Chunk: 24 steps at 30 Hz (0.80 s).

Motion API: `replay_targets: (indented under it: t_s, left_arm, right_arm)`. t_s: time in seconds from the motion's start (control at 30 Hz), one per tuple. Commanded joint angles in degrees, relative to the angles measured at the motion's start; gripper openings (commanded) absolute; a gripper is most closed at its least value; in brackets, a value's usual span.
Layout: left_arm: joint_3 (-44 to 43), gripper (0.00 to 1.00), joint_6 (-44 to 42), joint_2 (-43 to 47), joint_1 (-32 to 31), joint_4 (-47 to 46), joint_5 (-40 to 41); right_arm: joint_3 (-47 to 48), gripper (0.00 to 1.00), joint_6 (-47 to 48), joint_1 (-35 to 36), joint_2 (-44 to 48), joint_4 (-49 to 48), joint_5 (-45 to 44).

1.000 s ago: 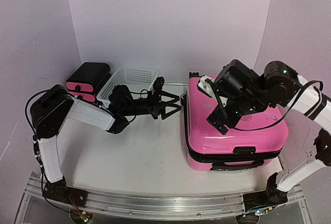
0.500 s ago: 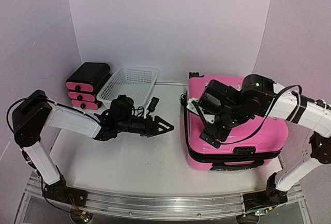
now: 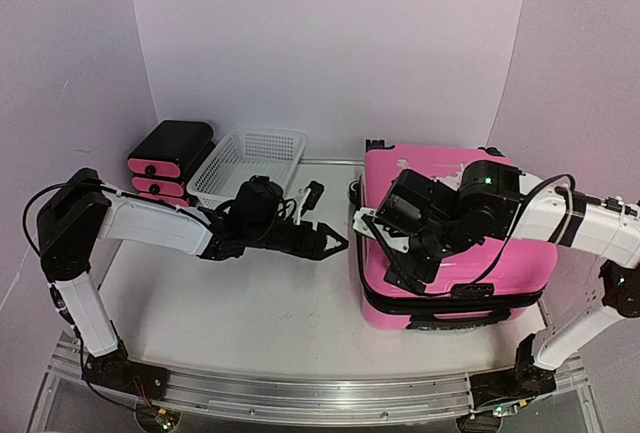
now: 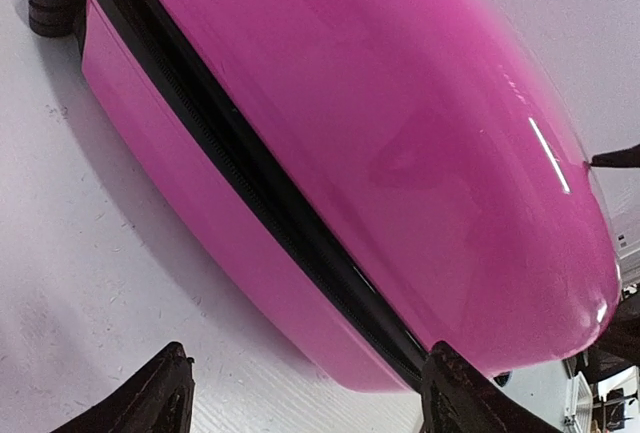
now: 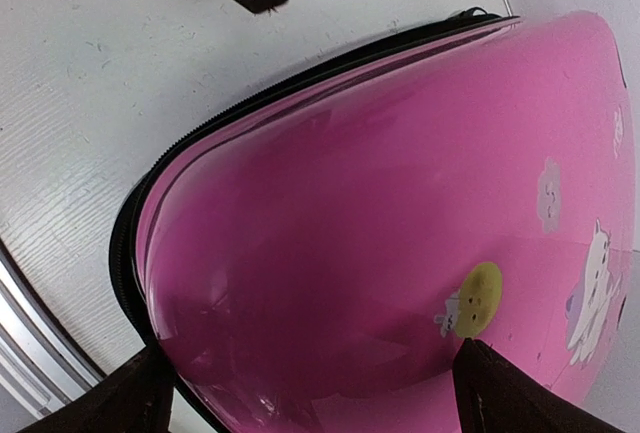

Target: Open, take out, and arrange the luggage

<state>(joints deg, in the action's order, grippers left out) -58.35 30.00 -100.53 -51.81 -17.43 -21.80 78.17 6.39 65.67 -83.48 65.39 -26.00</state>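
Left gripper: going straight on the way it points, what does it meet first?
Most likely the pink suitcase, on the side wall facing the left gripper, near the black zipper band; nothing shows in between.

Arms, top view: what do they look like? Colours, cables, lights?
Both match: the left arm and right arm have white link shells with black joint housings and black bases. Thin black cables loop outside each. Green indicator lights glow on the right arm's joints. The left gripper and right gripper have black, tapered fingers.
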Motion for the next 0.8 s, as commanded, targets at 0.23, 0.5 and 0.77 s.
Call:
replay_targets:
  t_s: [0.23,0.5,0.77]
  left_arm:
    - [-9.9,0.62,6.0,-9.0,-0.2,0.4,-3.5]
    - [-12.9,0.53,7.9,-13.2,-0.3,0.4,-5.9]
    - [-11.5,0.38,8.7,-13.0,-0.4,0.3,-4.2]
  right_arm:
    - [-2.1,0.98,2.0,0.0,-1.1,-5.8,-0.6]
    - [-2.5,0.98,0.4,0.0,0.1,-6.0,-1.9]
    - [-1.0,0.98,0.7,0.0,0.5,-6.1,-1.7]
